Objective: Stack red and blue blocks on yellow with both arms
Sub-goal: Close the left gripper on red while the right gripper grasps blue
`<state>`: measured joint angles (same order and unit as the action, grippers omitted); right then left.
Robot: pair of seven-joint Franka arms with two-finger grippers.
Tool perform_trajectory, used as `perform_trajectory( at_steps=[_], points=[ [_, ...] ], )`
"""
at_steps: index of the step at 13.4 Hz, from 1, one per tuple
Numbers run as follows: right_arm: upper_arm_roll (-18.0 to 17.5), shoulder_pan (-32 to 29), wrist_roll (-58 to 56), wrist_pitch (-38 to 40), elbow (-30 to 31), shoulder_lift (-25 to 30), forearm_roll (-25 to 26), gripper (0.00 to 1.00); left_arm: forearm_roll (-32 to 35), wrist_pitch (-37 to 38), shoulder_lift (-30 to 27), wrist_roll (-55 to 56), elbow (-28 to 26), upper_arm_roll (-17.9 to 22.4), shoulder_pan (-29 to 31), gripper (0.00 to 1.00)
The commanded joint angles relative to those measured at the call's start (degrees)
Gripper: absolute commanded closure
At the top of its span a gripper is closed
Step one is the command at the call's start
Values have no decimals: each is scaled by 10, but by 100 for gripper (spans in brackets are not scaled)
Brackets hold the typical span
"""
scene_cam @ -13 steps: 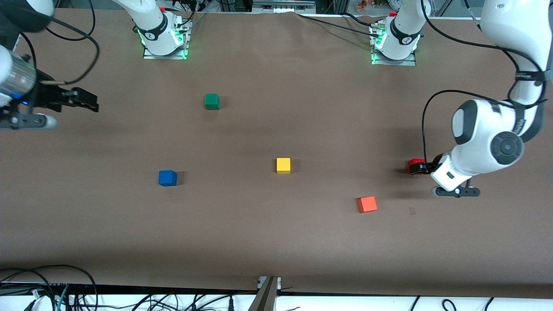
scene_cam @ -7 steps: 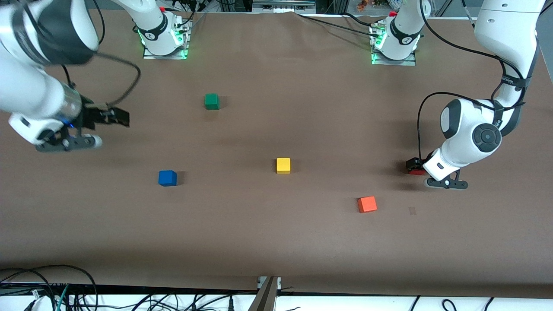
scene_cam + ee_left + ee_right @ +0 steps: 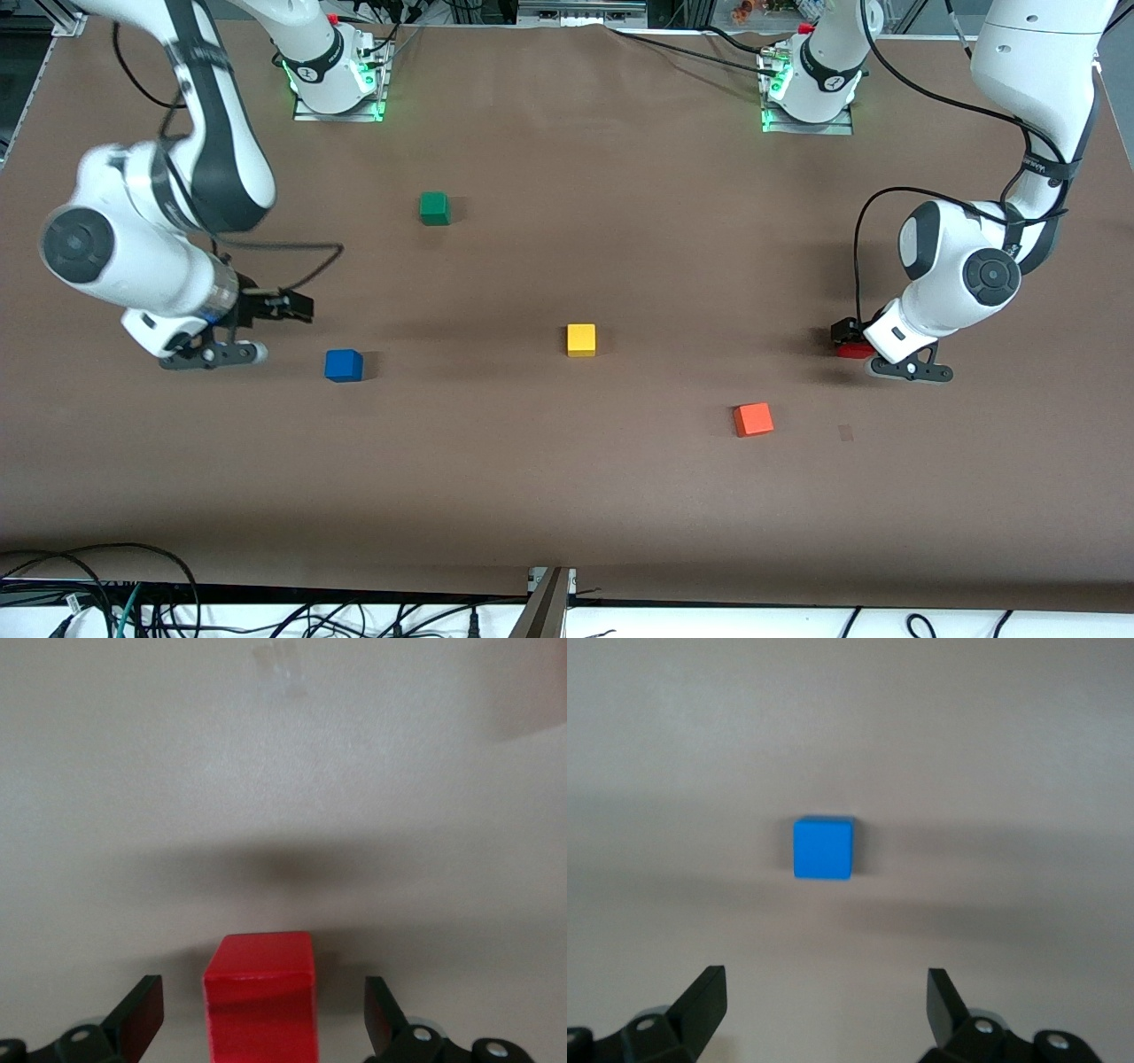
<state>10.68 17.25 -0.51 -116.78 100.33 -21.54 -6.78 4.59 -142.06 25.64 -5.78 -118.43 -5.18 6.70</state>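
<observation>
- Front: yellow (image 3: 581,339) mid-bench, bare; blue (image 3: 344,365) toward right arm's end; red (image 3: 855,351) toward left arm's end, under left tool (image 3: 849,338); right tool (image 3: 297,307) just beside blue.
- Left wrist: tool wide, red (image 3: 260,995) between jaws, untouched; probably the reach step; next, closing.
- Right wrist: tool wide, blue (image 3: 823,848) ahead, apart; next, advancing.

Table (image 3: 567,496): lying brown and matte under five cubes, all well apart.
Green (image 3: 434,208): sitting farthest from the front camera.
Yellow (image 3: 581,339): sitting mid-table.
Blue (image 3: 344,365): sitting toward the right arm's end.
Orange (image 3: 753,419): sitting nearest the camera.
Red (image 3: 856,351): sitting toward the left arm's end.
</observation>
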Motion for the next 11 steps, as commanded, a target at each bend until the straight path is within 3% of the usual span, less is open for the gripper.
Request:
perform_trajectory(
  at_steps=[1, 4, 6, 7, 11],
  points=[
    [0, -2, -13, -80, 22, -39, -17, 0, 13, -12, 1, -23, -7, -2, 8, 8],
    [-16, -1, -12, -170, 69, -61, -17, 0, 13, -12, 5, -22, -7, -2, 9, 63],
    [-19, 0, -12, -201, 75, -76, -17, 0, 13, -11, 5, -22, -6, -3, 8, 91],
    [-25, -1, -12, -208, 73, -82, -17, 0, 13, -10, 5, -22, -5, -3, 9, 99],
    [-29, -1, -13, -244, 73, -109, -17, 2, 12, 10, -13, -13, 28, -12, -4, 100]
  ],
)
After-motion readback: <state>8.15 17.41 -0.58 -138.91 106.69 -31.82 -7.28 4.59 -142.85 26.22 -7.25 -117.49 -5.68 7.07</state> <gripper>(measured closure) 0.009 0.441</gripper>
